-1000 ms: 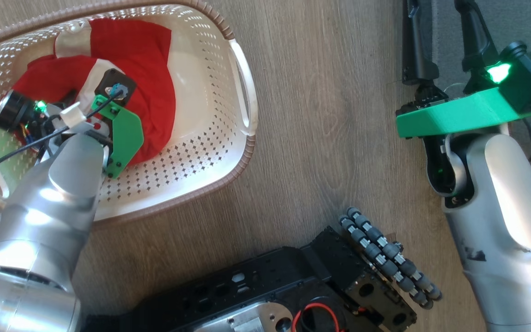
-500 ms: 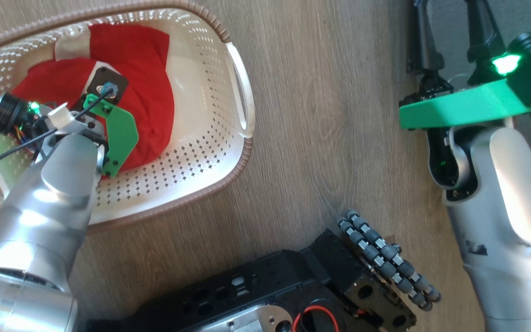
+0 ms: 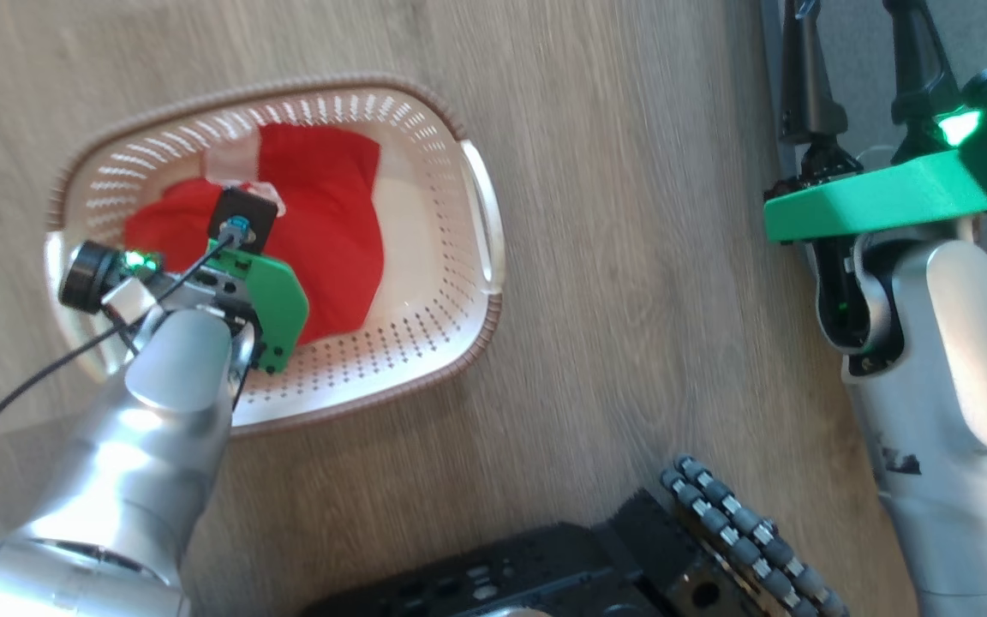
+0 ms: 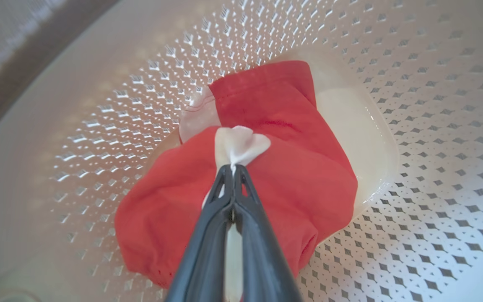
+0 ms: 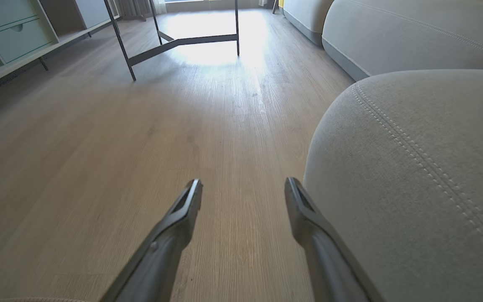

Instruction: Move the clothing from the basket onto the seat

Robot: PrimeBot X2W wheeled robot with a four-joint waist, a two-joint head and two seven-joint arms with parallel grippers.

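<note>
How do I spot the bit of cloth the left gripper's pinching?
Find the cream perforated basket on the wood floor, with red clothing bunched inside. The left gripper pinches a puckered white fold, unlike the flat white patch beside it.

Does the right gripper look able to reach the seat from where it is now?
Probably yes. The right gripper is open, and the seat lies close beside it, with nothing between them.
</note>
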